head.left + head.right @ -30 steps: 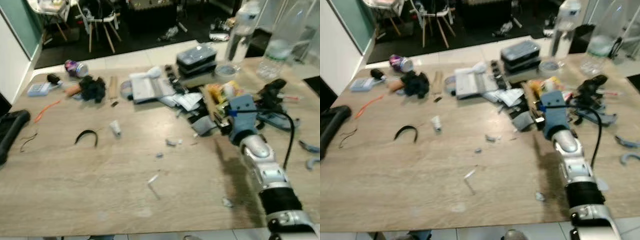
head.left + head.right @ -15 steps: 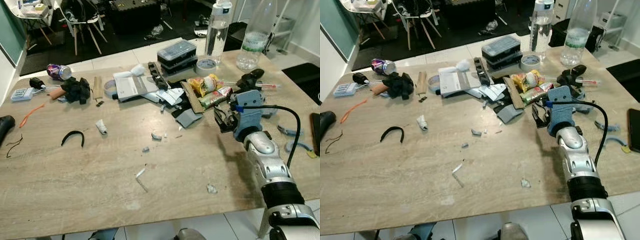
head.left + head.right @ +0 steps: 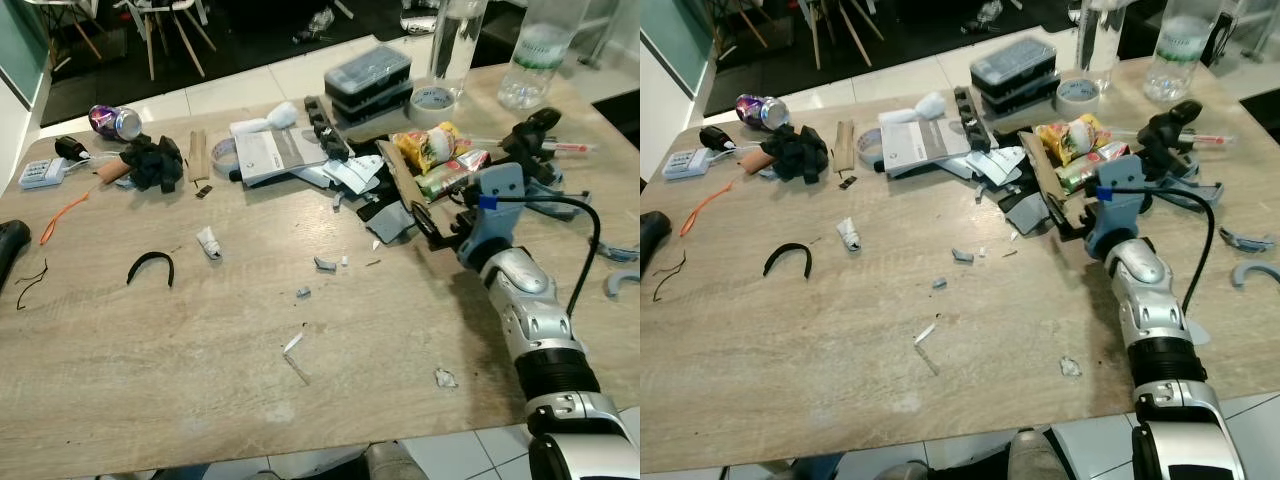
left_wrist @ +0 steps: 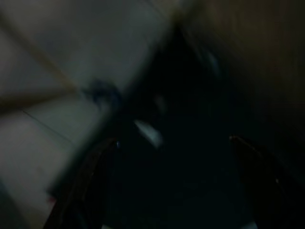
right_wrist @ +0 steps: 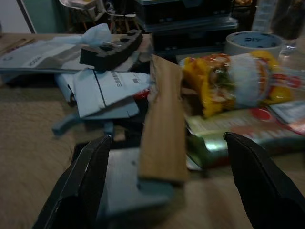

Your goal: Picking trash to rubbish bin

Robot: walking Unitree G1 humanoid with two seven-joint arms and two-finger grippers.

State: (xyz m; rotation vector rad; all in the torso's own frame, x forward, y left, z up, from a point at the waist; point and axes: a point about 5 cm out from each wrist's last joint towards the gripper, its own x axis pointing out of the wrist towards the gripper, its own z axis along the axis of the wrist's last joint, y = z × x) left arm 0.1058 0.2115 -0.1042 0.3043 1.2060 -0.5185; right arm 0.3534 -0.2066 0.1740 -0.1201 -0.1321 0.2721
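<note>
Silver segmented right arm, blue wrist housing, black cable, black-fingered pincer.

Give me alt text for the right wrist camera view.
The open right hand points its two black fingers at a brown wooden strip leaning on a grey block, with a yellow snack packet, white paper packets and a tape roll behind.

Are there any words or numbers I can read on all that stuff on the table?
Only one can be read for sure.
White paper packet: dark print, too blurred to read.
Tape roll: "DIY" on its rim.
Yellow snack bag and green wrapper: print too blurred.
Bottle label and crushed can: too small.
</note>
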